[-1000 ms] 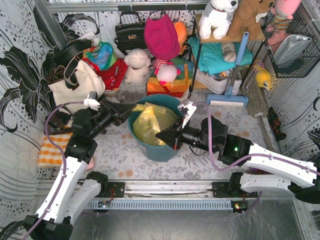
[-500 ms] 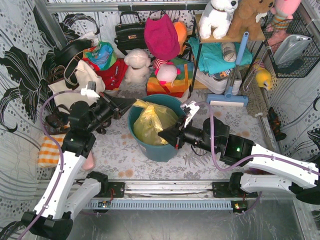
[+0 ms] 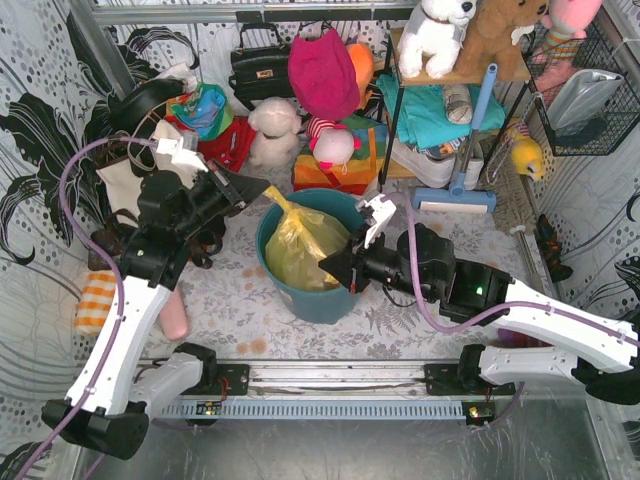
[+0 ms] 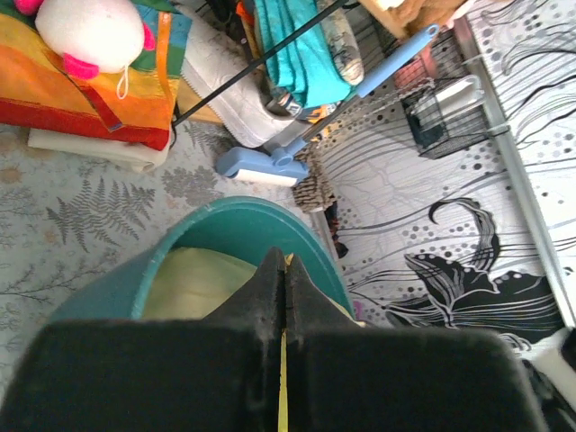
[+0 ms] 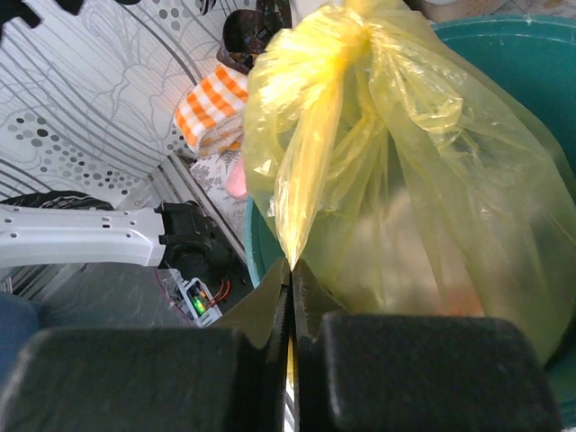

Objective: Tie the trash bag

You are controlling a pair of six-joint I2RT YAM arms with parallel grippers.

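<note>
Trash bag (image 3: 300, 250) of thin, translucent yellow-green plastic sits inside the teal bin (image 3: 322, 300) at the middle of the top view. Its film is crinkled and gathered at the top. A pale crumpled mass shows faintly through its side in the right wrist view.

One twisted tail runs from the gathered neck toward 10 o'clock, up to the left gripper (image 3: 263, 190). A second flap hangs to a point toward 4 o'clock, at the right gripper (image 3: 324, 271).

The bag rises above the bin's rim, which rings it on all sides. A cream tote bag (image 3: 150, 175) stands near the bin at 10 o'clock and plush toys (image 3: 275, 130) sit at 12. A blue floor sweeper (image 3: 455, 195) leans at 2 o'clock and an orange-and-white striped cloth (image 3: 98, 302) lies at 8. Bare patterned floor (image 3: 250, 320) shows from 5 to 7 o'clock, between the bin and the rail (image 3: 330, 378).

The left arm rises steeply from its base at 7 o'clock, bends at the elbow and points its wrist toward 3 o'clock. Its jaws are pressed together on the tail, and a thin yellow strip shows between them in the left wrist view.

The right arm lies low from 4 o'clock, its forearm aimed toward 9. Its jaws are closed on the tip of the hanging flap beside the rim.
</note>
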